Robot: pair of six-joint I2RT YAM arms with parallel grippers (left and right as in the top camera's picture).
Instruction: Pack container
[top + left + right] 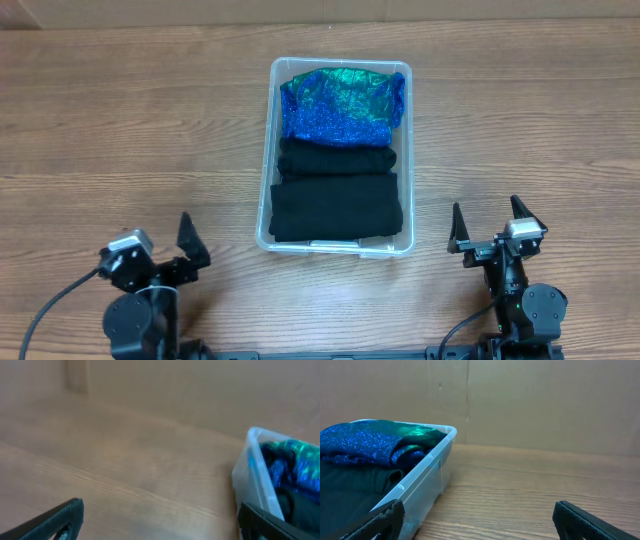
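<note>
The clear plastic container (272, 150) stands in the middle of the wooden table. Inside it a sparkly blue-green garment (340, 105) lies at the far end, with two folded black garments (337, 205) in front of it. My left gripper (150, 238) sits at the near left, open and holding nothing, well apart from the container. My right gripper (487, 215) is at the near right, also open with nothing in it. The left wrist view shows the container's corner (250, 475) at the right, beyond the gripper (160, 515). In the right wrist view the container's wall (427, 477) stands left of the gripper (477, 512).
Bare wood-grain tabletop (130, 120) surrounds the container on all sides. A plain brown wall (545, 405) rises behind the table. Cables (40, 315) trail from the arm bases at the near edge.
</note>
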